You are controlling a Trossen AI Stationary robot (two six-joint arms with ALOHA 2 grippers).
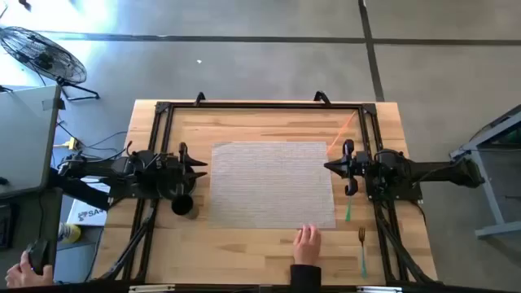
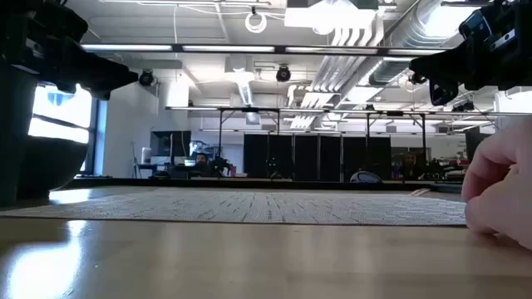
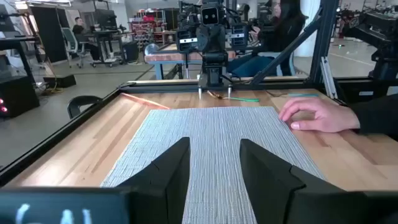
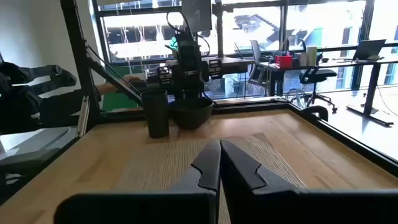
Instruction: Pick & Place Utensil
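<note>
- The fork [image 1: 361, 248] lies on the bare wood at the lower right of the high view, right of the grey placemat [image 1: 273, 184] and just right of a person's hand [image 1: 306, 244] resting at the mat's lower edge. Its metal head points up-frame and its green handle runs down.
- It looks thin, light and stiff, with a smooth handle lying flat on the wood, so I judge it slippery and hard to get under. The best hold seems to be across the narrow handle near its middle, with the jaws square to its length.
- The right gripper [image 1: 340, 168] hovers at the mat's right edge, up-frame of the fork and well apart from it; its fingers [image 4: 211, 165] are closed together on nothing.
- The left gripper [image 1: 199, 168] waits at the mat's left edge, jaws parted and empty, beside a dark cup [image 1: 182, 205].
</note>
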